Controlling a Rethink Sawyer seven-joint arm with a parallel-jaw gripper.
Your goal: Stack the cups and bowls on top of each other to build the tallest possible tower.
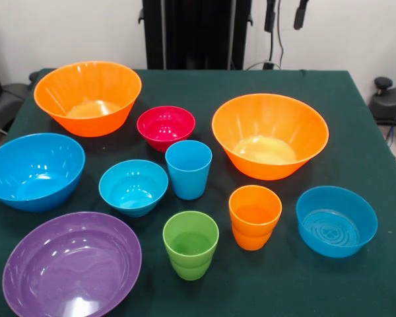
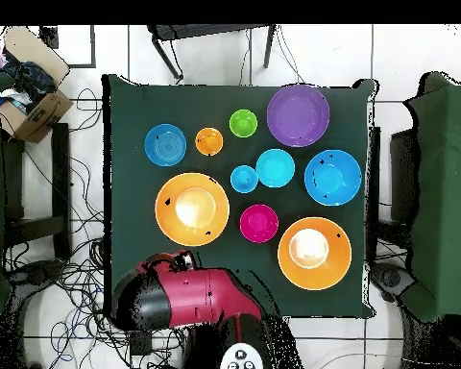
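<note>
Front view: glossy cups (image 1: 189, 169) and bowls (image 1: 270, 135) all separate, upright on green worktop (image 1: 356, 125); tool tips seen at top edge, open

The arm (image 2: 191, 293) has a glossy red shell with rounded black joint housings (one bulbous black end cap), beside a white base panel (image 2: 241, 358) bearing dark round buttons.

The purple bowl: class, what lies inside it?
Nothing: the purple bowl shows only its own glossy inside in both views. Whatever is beneath it on the green cloth is covered.
</note>
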